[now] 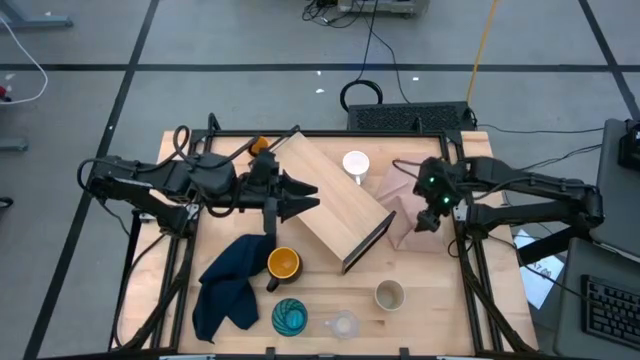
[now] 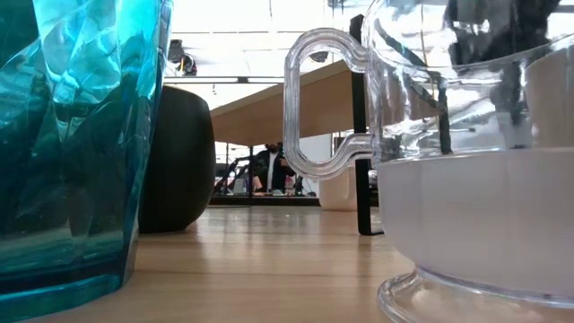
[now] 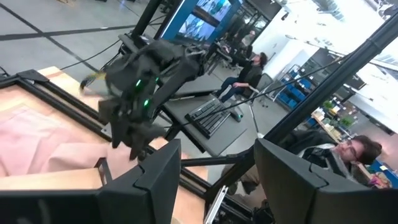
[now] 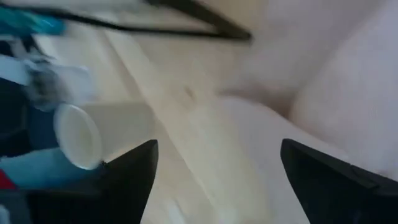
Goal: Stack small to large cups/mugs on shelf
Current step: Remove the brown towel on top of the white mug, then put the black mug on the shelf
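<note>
The light-wood shelf (image 1: pixel 335 200) lies slantwise across the table's middle, its dark end support (image 1: pixel 366 243) toward the near edge. A white mug (image 1: pixel 356 164) stands beside its far-right long edge, and a small orange cup (image 1: pixel 258 146) sits at its far-left end. Near the front edge stand a yellow-orange mug (image 1: pixel 283 264), a teal tumbler (image 1: pixel 289 318) (image 2: pixel 72 135), a clear cup (image 1: pixel 343 325) (image 2: pixel 466 179) and a beige cup (image 1: pixel 389 295) (image 4: pixel 93 134). My left gripper (image 1: pixel 305 198) (image 3: pixel 217 171) hangs open over the shelf's left long edge. My right gripper (image 1: pixel 428 222) (image 4: pixel 217 165) is open above the pinkish cloth (image 1: pixel 405 215) (image 4: pixel 348 93).
A dark blue cloth (image 1: pixel 228 285) lies crumpled at the near left, beside the yellow-orange mug. The pinkish cloth covers the table right of the shelf. Bare wood (image 1: pixel 440 300) shows at the near right. A black frame (image 1: pixel 470 270) borders the table. People sit in the room beyond (image 3: pixel 249 74).
</note>
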`<state>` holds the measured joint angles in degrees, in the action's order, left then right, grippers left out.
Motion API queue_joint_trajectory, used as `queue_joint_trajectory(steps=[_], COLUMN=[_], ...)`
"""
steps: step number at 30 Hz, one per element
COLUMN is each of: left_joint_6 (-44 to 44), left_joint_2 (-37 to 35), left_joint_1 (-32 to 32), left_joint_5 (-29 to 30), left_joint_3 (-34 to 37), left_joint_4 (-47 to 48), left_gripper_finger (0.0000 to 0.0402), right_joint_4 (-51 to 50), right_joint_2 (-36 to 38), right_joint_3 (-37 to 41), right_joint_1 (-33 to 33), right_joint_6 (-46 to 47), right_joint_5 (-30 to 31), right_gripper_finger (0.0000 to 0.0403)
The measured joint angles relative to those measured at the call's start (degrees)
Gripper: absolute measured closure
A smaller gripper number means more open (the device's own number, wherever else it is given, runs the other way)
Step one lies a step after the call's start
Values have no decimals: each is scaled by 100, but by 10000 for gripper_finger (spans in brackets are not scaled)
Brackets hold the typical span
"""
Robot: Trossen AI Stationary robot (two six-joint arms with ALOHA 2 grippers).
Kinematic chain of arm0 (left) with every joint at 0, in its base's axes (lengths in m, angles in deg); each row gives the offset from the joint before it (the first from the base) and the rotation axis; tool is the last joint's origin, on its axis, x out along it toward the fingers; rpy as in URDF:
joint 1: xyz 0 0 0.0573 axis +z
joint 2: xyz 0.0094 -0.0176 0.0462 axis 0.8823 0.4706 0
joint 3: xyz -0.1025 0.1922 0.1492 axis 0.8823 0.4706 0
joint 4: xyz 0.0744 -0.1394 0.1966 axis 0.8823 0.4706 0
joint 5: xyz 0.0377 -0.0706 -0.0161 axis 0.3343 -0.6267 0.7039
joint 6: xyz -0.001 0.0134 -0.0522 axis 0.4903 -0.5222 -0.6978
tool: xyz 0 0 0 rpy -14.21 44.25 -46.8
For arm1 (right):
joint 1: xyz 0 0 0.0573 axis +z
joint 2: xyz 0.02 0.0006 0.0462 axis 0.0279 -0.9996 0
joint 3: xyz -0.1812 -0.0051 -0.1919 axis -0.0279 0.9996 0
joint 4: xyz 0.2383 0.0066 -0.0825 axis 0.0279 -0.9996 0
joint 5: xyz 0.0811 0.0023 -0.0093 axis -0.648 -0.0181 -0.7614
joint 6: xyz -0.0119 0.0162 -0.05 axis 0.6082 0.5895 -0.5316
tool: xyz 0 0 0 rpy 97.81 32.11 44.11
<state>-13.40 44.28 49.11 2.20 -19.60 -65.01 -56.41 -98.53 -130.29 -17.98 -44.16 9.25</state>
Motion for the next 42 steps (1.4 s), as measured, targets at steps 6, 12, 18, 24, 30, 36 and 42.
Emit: queue_joint_trajectory(steps=[6, 12, 18, 24, 30, 36, 42], left_joint_6=[28, -11, 29, -83, -283, -599, -1135], left_joint_2=[0, -110, -325, -478, -533, -367, -162], left_joint_1=[-2, 45, 177, 367, 482, 394, 160], left_joint_5=[1, 75, 555, 504, -321, -1010, -1028], left_joint_3=[0, 0, 0, -2, -2, -2, -2], left_joint_4=[467, 1172, 1769, 2524, 3268, 3789, 4841], left_gripper_finger=[197, 197, 197, 197, 197, 197, 197], right_joint_4=[347, 1070, 1894, 2600, 2900, 2896, 2875], right_joint_2=[0, 0, 33, 15, -33, -77, -184], right_joint_3=[-985, -1771, -1992, -1992, -1992, -1990, -1988], right_joint_1=[0, -2, -2, -2, 0, 0, 0], right_joint_6=[190, 359, 443, 591, 531, 360, 299], right_joint_5=[34, 238, 314, 313, 309, 312, 312], right_gripper_finger=[71, 71, 71, 71, 71, 71, 71])
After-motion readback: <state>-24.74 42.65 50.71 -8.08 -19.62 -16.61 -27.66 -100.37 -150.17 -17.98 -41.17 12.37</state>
